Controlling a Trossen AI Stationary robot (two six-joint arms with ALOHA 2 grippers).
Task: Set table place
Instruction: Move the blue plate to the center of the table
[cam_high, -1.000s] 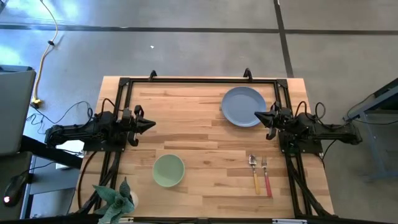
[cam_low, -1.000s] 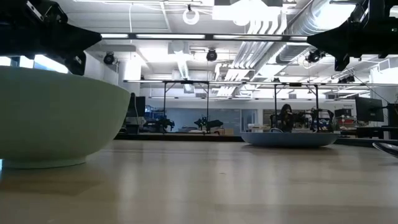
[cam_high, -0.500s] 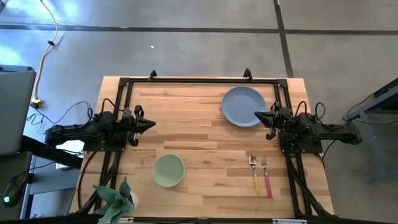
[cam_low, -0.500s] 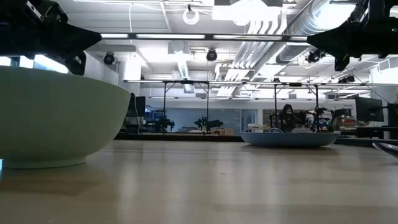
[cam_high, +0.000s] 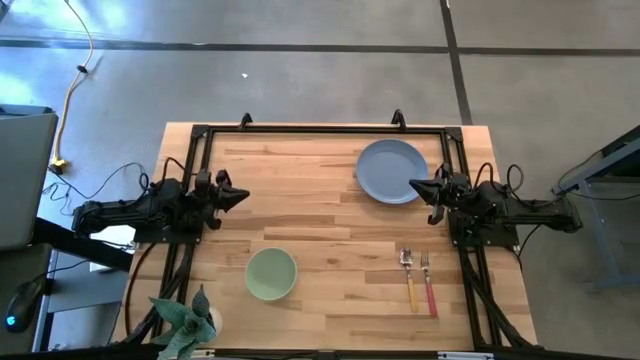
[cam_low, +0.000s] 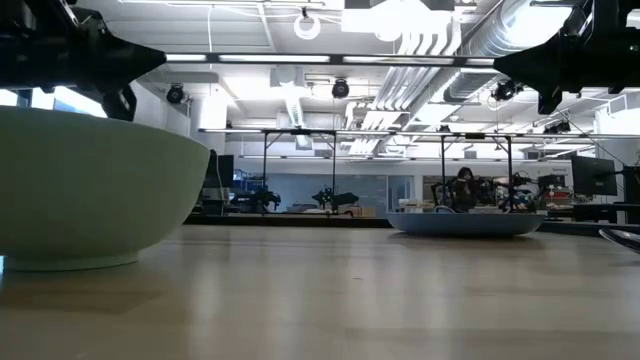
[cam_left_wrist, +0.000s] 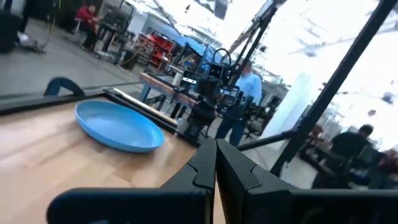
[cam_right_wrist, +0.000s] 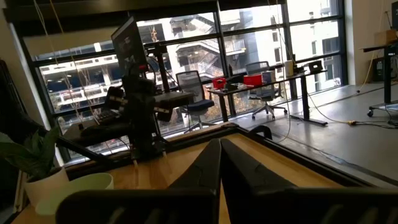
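Observation:
On the light wood table (cam_high: 320, 230) the round grey-blue plate (cam_high: 391, 171) lies flat at the far right. The pale green bowl (cam_high: 271, 273) stands on its base near the front left. The yellow-handled spoon (cam_high: 409, 278) and the red-handled fork (cam_high: 429, 283) lie side by side at the near right. My left gripper (cam_high: 244, 196) is shut and empty above the table's left part, pointing right. My right gripper (cam_high: 413, 184) is shut and empty, pointing left above the plate's near right rim. Both hang well above the tabletop in the low view, left (cam_low: 155, 60) and right (cam_low: 500, 65).
A black metal frame (cam_high: 320, 129) runs along the table's far, left and right sides. A potted plant (cam_high: 185, 320) stands at the near left corner. Bare wood lies between the bowl and the cutlery and in the middle of the table.
My left gripper has turned a little about its own axis and stays shut above the table's left part. Plate, bowl, spoon and fork lie as before.

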